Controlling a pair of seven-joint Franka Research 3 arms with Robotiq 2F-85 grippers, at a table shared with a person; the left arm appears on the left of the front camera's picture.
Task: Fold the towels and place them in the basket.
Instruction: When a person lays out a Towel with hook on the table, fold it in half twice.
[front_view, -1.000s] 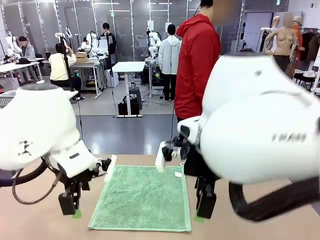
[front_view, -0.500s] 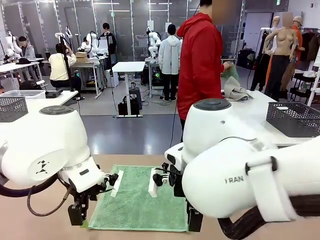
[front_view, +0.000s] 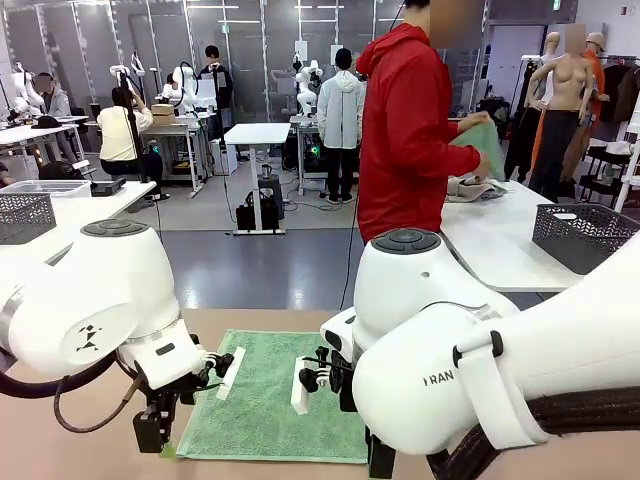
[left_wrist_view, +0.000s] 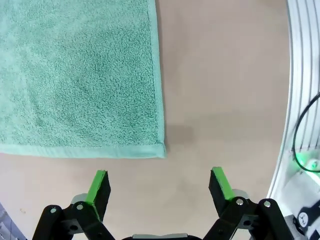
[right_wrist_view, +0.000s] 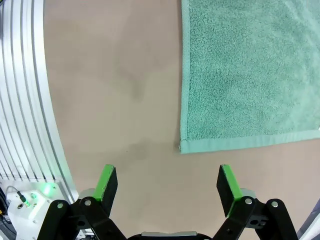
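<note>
At the left of the front view, the left gripper (front_view: 156, 436) points down at the brown table (front_view: 60, 440), just outside the near left corner of the mint green towel (front_view: 270, 400). In its wrist view the two fingers stand spread wide with nothing between them. Their green pads (left_wrist_view: 98, 186) hover over bare tabletop. The towel's corner lies a little ahead of the fingertips, roughly in line with the gap between them and not touching either. The cloth runs away from that corner to the upper left of the wrist picture.

The towel lies flat and unfolded on the table between the two arms.

To the right, the right gripper (right_wrist_view: 167, 181) is also spread wide and holds nothing. In its wrist view the towel's other near corner sits just ahead of the gap between the fingers, clear of both pads, with the cloth running to the upper right. In the front view the bulky white right arm hides most of this gripper.

Farther right, beyond the table, a person in a red jacket (front_view: 405, 130) holds a pale green cloth (front_view: 487, 150) at a white table. A dark wire-mesh basket (front_view: 585, 235) stands on that table, well apart from both grippers.
</note>
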